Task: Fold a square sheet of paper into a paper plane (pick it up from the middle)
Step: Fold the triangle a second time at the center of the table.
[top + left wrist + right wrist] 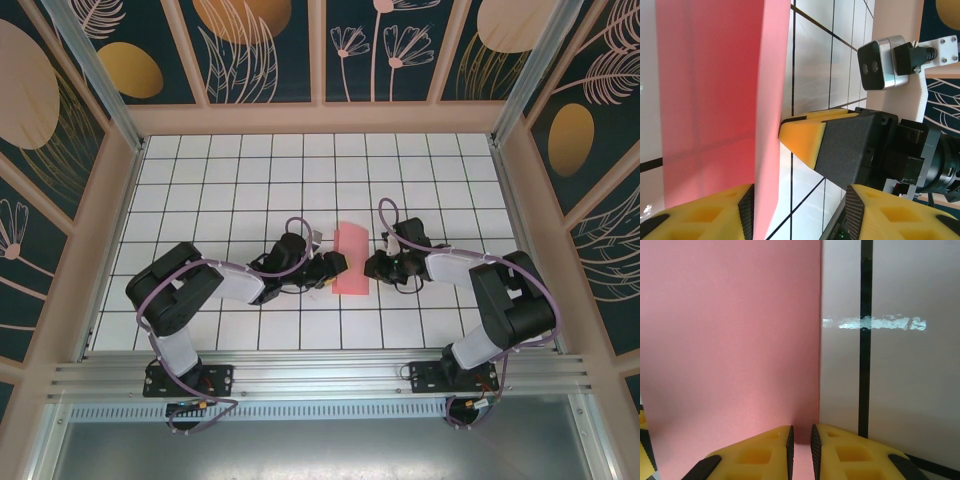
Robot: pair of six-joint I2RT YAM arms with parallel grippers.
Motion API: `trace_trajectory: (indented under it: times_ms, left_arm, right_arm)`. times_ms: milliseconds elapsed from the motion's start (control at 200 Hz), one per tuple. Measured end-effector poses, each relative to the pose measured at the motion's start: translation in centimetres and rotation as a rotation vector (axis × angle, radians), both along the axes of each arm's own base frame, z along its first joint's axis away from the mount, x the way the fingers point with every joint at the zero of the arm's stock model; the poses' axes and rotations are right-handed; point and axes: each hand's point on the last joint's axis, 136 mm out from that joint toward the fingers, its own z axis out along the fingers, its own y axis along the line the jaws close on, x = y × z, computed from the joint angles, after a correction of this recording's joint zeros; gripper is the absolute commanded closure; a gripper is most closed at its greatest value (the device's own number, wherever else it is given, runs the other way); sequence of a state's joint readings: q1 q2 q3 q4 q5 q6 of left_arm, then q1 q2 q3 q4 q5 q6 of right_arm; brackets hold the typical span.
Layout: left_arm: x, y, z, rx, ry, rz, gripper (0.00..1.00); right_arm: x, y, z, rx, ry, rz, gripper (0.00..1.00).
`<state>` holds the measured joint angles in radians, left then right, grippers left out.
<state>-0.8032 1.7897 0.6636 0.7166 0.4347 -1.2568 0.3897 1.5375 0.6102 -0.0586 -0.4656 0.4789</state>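
Pinching one long edge of the square sheet of paper [351,258], the right hand [802,440] has its fingers [757,455] drawn almost together, with a thin pink sliver showing in the slot between them; I read that as a grip on the paper itself. From that hand the sheet spreads straight ahead of the fingertips and off to one side; on the other side lies bare tiled surface [250,180].

Opposite it, the left hand [338,265] faces the sheet's other long edge, so the paper lies between the two hands; its jaws stand about half apart; one pad [746,210] sits just beside a raised edge of the paper, the other is well apart from it over bare tile; it appears to hold nothing. In the left wrist view the right hand's yellow fingertip touches that same edge further ahead.

Seen from above, the paper is a narrow strip, not a square, and shows no sharp tip; so I judge the lengthwise half fold to be in and the nose folds not yet made; the step in hand looks like holding and setting that first crease.

The next move probably calls for the right hand to keep its edge pinned while the left hand closes on the lifted layer or presses it flat; the layers must line up; thin paper may buckle if the two hands pull unevenly.
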Motion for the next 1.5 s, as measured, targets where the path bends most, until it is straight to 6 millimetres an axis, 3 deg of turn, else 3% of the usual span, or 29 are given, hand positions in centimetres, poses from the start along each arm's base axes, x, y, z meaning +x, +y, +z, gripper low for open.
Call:
trace_trajectory:
  times_ms: [110,205,305,535,691,1001,1086,1321,1501]
  left_arm:
    - [-0.1,0.0,-0.2,0.001,0.009,-0.003,0.62]
    - [-0.2,0.0,-0.4,0.009,0.015,-0.005,0.78]
    - [-0.1,0.1,-0.8,0.038,0.024,-0.002,0.89]
    - [0.8,0.8,-1.0,0.088,0.036,0.025,1.00]
    - [1.3,1.5,-0.4,0.090,0.046,0.049,1.00]
    - [1.3,1.8,-0.4,0.097,0.063,0.048,0.97]
    - [1.4,1.6,-0.1,0.092,0.062,0.044,0.97]
    - [1.5,1.2,0.5,0.085,0.063,0.032,0.96]
    - [1.5,1.3,0.3,0.096,0.071,0.030,0.95]
  right_arm:
    - [0.0,0.0,0.1,0.004,-0.001,-0.001,0.78]
    - [0.0,0.0,0.4,0.006,-0.006,-0.002,0.76]
    - [0.2,0.0,1.7,0.018,-0.040,0.000,0.72]
    - [0.8,0.5,7.5,0.052,-0.262,0.040,0.59]
    - [-1.2,1.9,9.5,0.036,-0.420,0.125,0.56]
    - [-5.7,6.1,8.5,-0.100,-0.675,0.416,0.51]
    - [-5.9,7.0,8.5,-0.139,-0.744,0.467,0.50]
    - [-6.4,8.1,6.0,-0.305,-0.811,0.572,0.48]
    - [-5.0,7.9,5.3,-0.447,-0.863,0.576,0.48]
